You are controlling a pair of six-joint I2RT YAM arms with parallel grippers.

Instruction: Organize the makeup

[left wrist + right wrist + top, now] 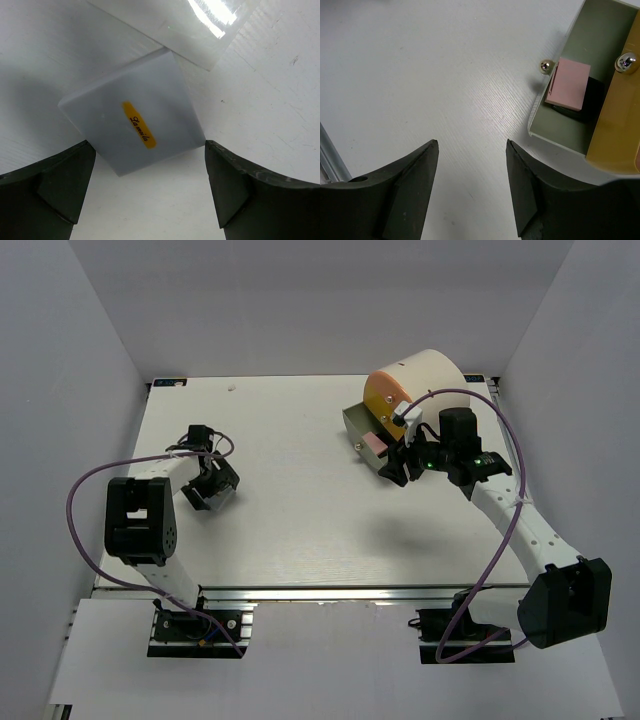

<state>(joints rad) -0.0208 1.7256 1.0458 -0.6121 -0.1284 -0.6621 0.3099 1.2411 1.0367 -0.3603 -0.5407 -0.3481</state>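
Observation:
A flat pink square (567,84) lies on a black item (592,102) inside the open grey drawer (592,37) of the cream cylinder (425,375); the square also shows in the top view (375,444). My right gripper (472,142) is open and empty over bare table, just in front of the drawer's right end, and it shows in the top view (400,465). My left gripper (148,145) is open at the left of the table (208,488), its fingers either side of a pale grey flat square (132,112) with an orange label. The lipsticks and discs are out of view.
The cylinder lies at the back right with an orange front (385,395). A yellow drawer front (615,135) with a silver knob (626,62) sits beside the grey drawer, whose own knob (546,66) points towards the table. A glossy white sheet (200,30) lies beyond the pale square.

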